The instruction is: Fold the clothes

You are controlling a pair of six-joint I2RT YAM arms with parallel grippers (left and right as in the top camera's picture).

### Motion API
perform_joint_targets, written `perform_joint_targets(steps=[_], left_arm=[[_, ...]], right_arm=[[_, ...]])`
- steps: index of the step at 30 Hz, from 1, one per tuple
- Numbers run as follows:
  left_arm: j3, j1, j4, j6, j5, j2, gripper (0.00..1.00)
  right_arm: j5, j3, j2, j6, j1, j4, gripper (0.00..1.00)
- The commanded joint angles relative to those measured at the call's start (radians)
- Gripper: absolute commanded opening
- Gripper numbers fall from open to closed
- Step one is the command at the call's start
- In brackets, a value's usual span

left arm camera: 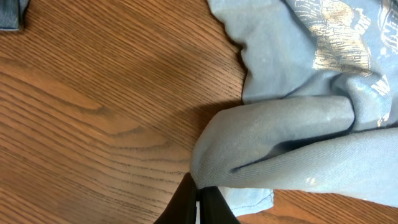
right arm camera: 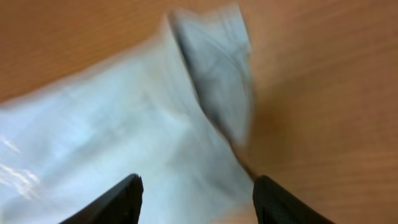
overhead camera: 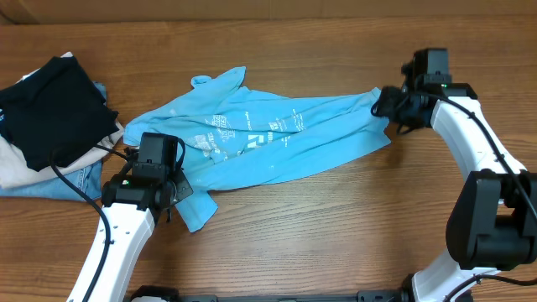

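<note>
Wooden table (overhead camera: 336,218): left hand (left arm camera: 197,205) tight on T-shirt (left arm camera: 298,143)

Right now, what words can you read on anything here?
Print on the shirt, overhead view: too small to read.
Print on the shirt, left wrist view: too blurred to read.
Nothing else shows any writing.

Front centre: bare surface (overhead camera: 336,226) is lying open.
Middle: T-shirt (overhead camera: 277,134) is stretching side to side, covering the wood.
Far left: black garment (overhead camera: 50,109) is sitting on jeans (overhead camera: 42,189), blocking that corner.
</note>
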State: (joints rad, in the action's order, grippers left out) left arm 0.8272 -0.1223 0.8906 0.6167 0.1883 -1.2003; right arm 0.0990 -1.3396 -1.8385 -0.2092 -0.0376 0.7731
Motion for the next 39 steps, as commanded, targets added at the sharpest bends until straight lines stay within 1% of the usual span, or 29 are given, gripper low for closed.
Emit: perform_joint_targets(steps=[1, 4, 11, 19, 21, 23, 26, 29, 30, 36, 39], left_arm=[[0.002, 0.006, -0.004, -0.018, 0.024, 0.010, 0.04], [0.002, 0.006, -0.003, -0.018, 0.024, 0.010, 0.04], [0.002, 0.006, -0.001, -0.018, 0.024, 0.010, 0.04], [0.002, 0.006, -0.001, -0.018, 0.024, 0.010, 0.04], [0.002, 0.006, -0.001, -0.018, 0.024, 0.010, 0.04], [0.002, 0.006, -0.001, -0.018, 0.024, 0.010, 0.04], [0.002, 0.006, -0.001, -0.018, 0.024, 0.010, 0.04], [0.002, 0.006, 0.000, -0.018, 0.024, 0.010, 0.04], [0.002, 0.006, 0.000, -0.018, 0.024, 0.010, 0.04], [0.003, 0.006, -0.001, -0.020, 0.025, 0.011, 0.04], [0.025, 0.006, 0.002, -0.067, 0.024, 0.018, 0.04]], right_arm=[[-0.045, 0.028, -0.002, 0.000, 0.003, 0.052, 0.64], [-0.045, 0.079, -0.005, 0.000, 0.003, 0.032, 0.64], [-0.046, 0.199, -0.005, 0.000, 0.003, -0.130, 0.63], [-0.053, 0.299, -0.006, 0.000, 0.003, -0.268, 0.61], [-0.053, 0.308, -0.006, 0.000, 0.003, -0.282, 0.56], [-0.053, 0.308, -0.008, 0.000, 0.003, -0.286, 0.48], [-0.053, 0.308, -0.008, 0.000, 0.003, -0.297, 0.30], [-0.053, 0.308, -0.008, 0.000, 0.003, -0.297, 0.09], [-0.053, 0.308, -0.008, 0.000, 0.003, -0.295, 0.04], [-0.054, 0.298, 0.003, -0.005, 0.003, -0.245, 0.04], [-0.054, 0.260, 0.053, -0.009, 0.003, -0.174, 0.04]])
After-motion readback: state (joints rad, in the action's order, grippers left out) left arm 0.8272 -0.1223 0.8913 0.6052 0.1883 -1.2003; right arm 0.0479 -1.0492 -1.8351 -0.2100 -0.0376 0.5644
